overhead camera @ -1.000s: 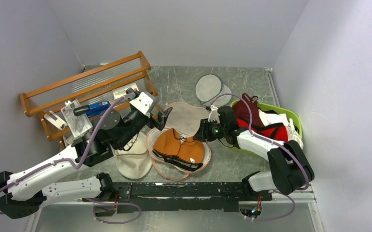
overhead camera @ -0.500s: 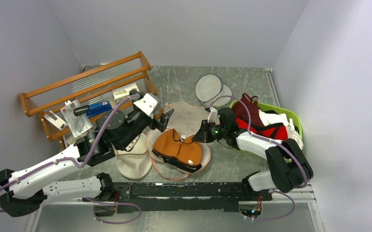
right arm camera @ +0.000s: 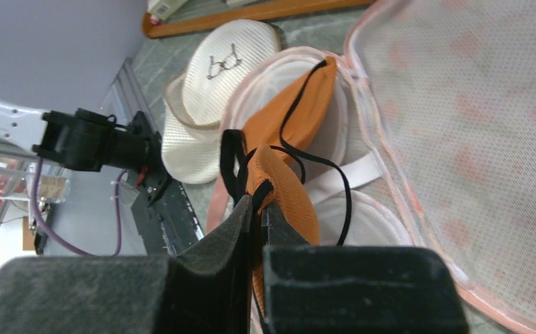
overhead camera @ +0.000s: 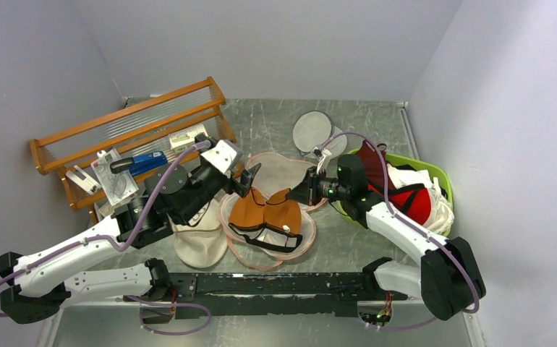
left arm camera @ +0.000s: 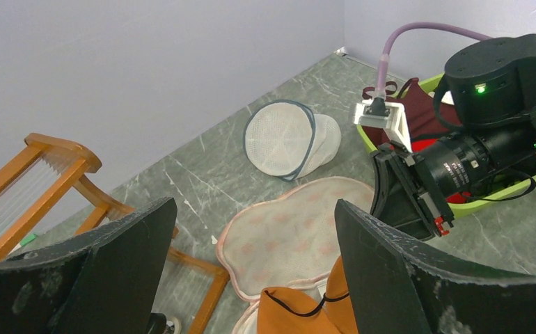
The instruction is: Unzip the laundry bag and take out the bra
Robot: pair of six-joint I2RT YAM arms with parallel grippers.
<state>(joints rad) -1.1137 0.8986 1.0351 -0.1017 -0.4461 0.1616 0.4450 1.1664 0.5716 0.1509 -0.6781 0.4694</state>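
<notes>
The right gripper (right arm camera: pixel 257 203), having just clamped onto the orange bra (overhead camera: pixel 267 215), is lifting it from the unzipped laundry bag (overhead camera: pixel 281 172); the left gripper (left arm camera: pixel 253 209) is hovering spread.

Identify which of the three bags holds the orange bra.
The pink printed laundry bag, open around the bra; the cream bag and round pouch lie beside it.

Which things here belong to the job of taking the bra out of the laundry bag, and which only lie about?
For the job: laundry bag, unzipped; bra, pinched by the shut right claw; left claw, open, near the bag.
Lying about: cream mesh bag; round white mesh pouch; wooden rack; green basket.
</notes>
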